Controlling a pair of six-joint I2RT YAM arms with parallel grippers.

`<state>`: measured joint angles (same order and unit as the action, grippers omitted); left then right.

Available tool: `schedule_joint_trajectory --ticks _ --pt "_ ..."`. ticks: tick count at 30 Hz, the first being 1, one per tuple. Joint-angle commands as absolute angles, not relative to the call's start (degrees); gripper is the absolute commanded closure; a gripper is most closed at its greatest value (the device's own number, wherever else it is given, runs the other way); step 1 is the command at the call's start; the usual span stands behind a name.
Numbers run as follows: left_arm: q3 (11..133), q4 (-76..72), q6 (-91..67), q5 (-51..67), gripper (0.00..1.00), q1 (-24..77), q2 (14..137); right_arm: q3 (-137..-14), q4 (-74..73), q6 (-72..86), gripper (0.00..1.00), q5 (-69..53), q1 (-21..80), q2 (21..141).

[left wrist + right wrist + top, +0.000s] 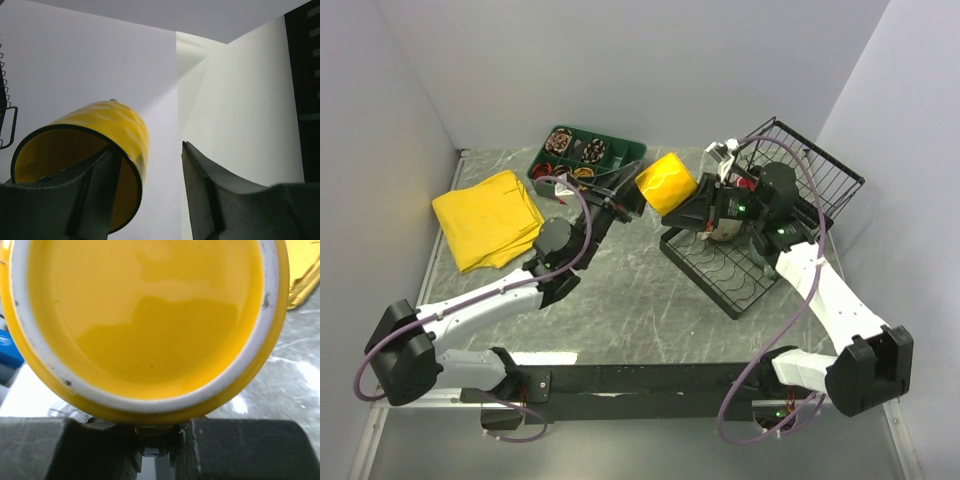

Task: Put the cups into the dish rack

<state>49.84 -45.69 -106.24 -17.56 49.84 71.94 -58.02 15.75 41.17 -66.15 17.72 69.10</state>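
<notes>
- Handover is how I read this: the yellow mug (665,183) hangs above the table between the two grippers, just left of the rack (725,282).
- Its long axis runs roughly left to right. The mouth faces my left gripper (148,150) and the base faces my right gripper (156,437).
- My left gripper stands partly open. One finger is inside the mouth and the other is well clear of the outer wall, so I see no clamp on the rim.
- My right gripper's pads are almost together right under the base, with a narrow yellow part between them. I take that for the handle, so this arm seems to carry the mug.
- The rack lies to the right and a little nearer than the mug, directly beneath my right arm. That arm is the closer one for the placement.
- In the rack, a red mug (747,184) shows at the far end, mostly hidden by the arm. Below the right gripper sits a pale rounded thing that I cannot identify.
- At far left of the mug, the green tray (620,150) holds small dark round items. A yellow cloth (488,218) lies further left.
</notes>
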Motion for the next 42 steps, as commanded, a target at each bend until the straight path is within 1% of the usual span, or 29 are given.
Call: schedule_joint_trajectory --ticks 1,3,5,6,7,8,11,12,13,14,17,22,25,29,33,42 --pt "47.3 -46.8 -105.5 -15.9 0.37 50.0 67.7 -57.7 13.3 32.5 1.0 -66.5 15.5 62.8" --pt "46.1 -46.5 -105.0 -15.3 0.28 49.8 66.9 -56.4 12.8 31.9 1.0 -66.5 14.6 61.4" --pt "44.3 -45.4 -103.8 -14.1 0.22 49.9 65.2 -56.3 10.8 29.1 1.0 -66.1 12.8 59.8" --pt "43.6 -44.3 -103.0 -13.5 0.17 49.9 64.3 -56.5 6.9 26.9 1.0 -65.7 12.3 59.4" --pt "42.2 -40.7 -101.4 -13.1 0.14 49.9 62.1 -57.5 2.4 23.4 1.0 -64.9 11.7 59.1" --pt "41.3 -38.8 -100.2 -13.0 0.09 49.9 60.6 -59.8 -8.2 14.2 1.0 -62.3 11.1 58.8" --pt "38.0 -29.5 -95.0 -13.9 0.01 49.7 53.9 -61.5 -24.0 -3.2 1.0 -55.7 10.6 57.4" --pt "37.2 -27.5 -93.4 -14.1 0.01 49.7 52.2 -61.1 -26.5 -6.5 1.0 -51.2 10.5 56.8" --pt "35.6 -25.9 -90.0 -14.2 0.03 49.5 48.8 -60.4 -28.0 -9.0 1.0 -49.5 10.3 56.1" --pt "34.9 -23.1 -88.1 -14.6 0.04 49.4 47.2 -58.8 -31.3 -14.4 1.0 -47.1 10.1 54.4" --pt "33.0 -17.3 -81.3 -16.0 0.04 49.1 41.0 -55.1 -33.9 -22.4 1.0 -39.8 9.7 50.7" --pt "32.4 -5.2 -71.4 -19.5 0.04 49.1 33.4 -49.8 -33.8 -28.8 1.0 -32.2 8.6 47.0" --pt "31.3 -0.7 -69.4 -19.9 0.04 49.1 30.5 -45.2 -30.5 -30.4 1.0 -28.3 8.0 46.1" --pt "28.1 1.4 -70.0 -19.5 0.04 49.1 27.5 -39.7 -25.9 -31.1 1.0 -21.8 7.9 46.7" --pt "25.0 1.2 -71.1 -19.7 0.04 49.1 25.2 -37.2 -22.3 -30.0 1.0 -18.2 7.9 47.4" --pt "23.8 2.0 -71.5 -19.7 0.04 49.0 24.3 -35.4 -18.2 -31.2 1.0 -13.3 7.9 53.3"
